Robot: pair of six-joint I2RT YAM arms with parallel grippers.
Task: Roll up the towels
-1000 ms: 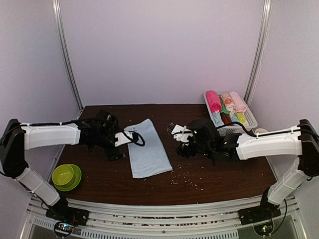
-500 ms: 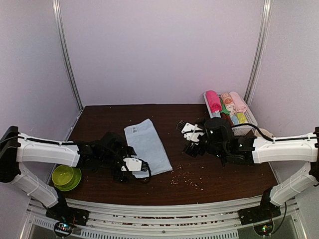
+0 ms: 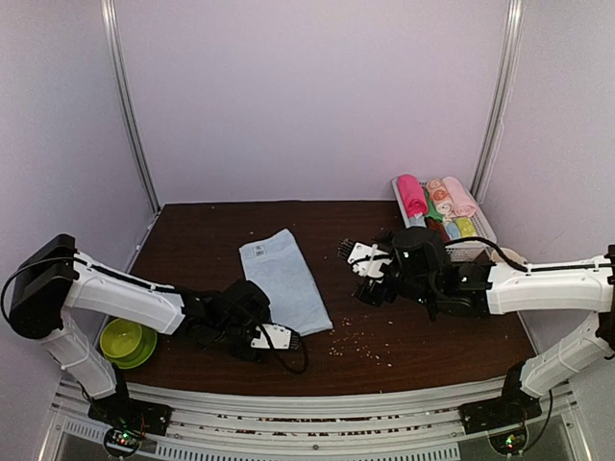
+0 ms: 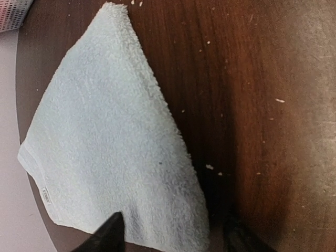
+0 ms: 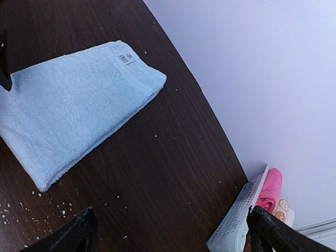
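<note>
While the blue towel (image 3: 283, 283) lies flat and folded left of centre on the table (image 3: 192, 230), no part of it is rolled yet.

Left claw (image 3: 277, 336) sits low at the towel's near left corner. In its wrist view one fingertip (image 4: 111, 233) is over the cloth and the other is off it on bare wood. The jaws stand partly apart with nothing pinched.

Right claw (image 3: 357, 274) hovers just right of the towel, spread wide and empty.

Pink towel (image 3: 411, 195) is rolled up in the basket (image 3: 478, 233) at the far right, among smaller rolls.

Advice: get under the full folded thickness at that corner — not only the top layer. Bring your right claw to the near right corner so both ends lift together. Then turn the edge over toward the far end, keeping it tight and square. Crumbs (image 3: 356, 341) lie just right of the near edge and could likely get rolled in.
</note>
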